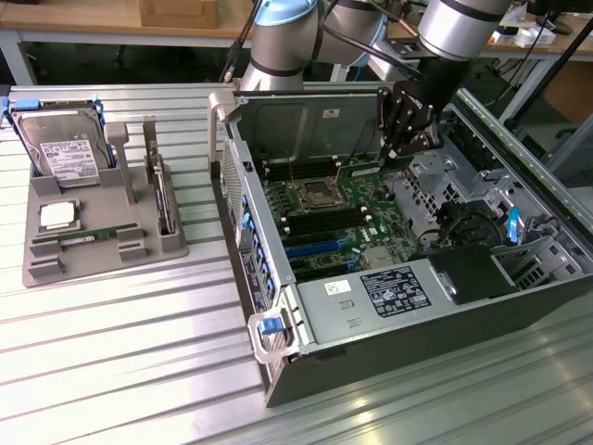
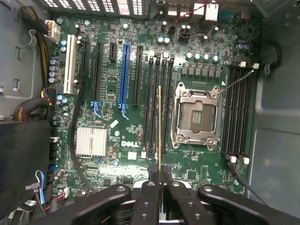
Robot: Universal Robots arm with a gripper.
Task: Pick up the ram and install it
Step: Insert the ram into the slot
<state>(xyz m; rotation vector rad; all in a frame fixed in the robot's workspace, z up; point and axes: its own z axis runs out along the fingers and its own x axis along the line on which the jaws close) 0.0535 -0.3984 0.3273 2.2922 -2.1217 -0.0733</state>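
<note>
The black two-fingered tool [image 1: 397,156] hangs inside the open dark-grey metal computer case [image 1: 389,362], above the green motherboard [image 1: 343,199]. In the exterior view it sits at about two o'clock from the square silver-framed processor socket [image 1: 310,195].

In the wrist view the tool [image 2: 160,172] is clamped on the long, narrow green ram [image 2: 160,126]. The ram is seen edge-on as a thin line. It runs along the bank of black memory slots [image 2: 152,108] just beside the socket [image 2: 197,117]. I cannot tell whether its lower edge touches a slot.

In the exterior view, at nine o'clock of the case, a grey plastic tray [image 1: 102,264] rests on the ribbed aluminium surface [image 1: 139,352]. A second green stick [image 1: 88,238] lies flat in the tray. A square silver chip [image 1: 57,216] sits at its eleven o'clock. A large silver hard drive with a white label [image 1: 60,148] leans at the tray's twelve o'clock end.
</note>
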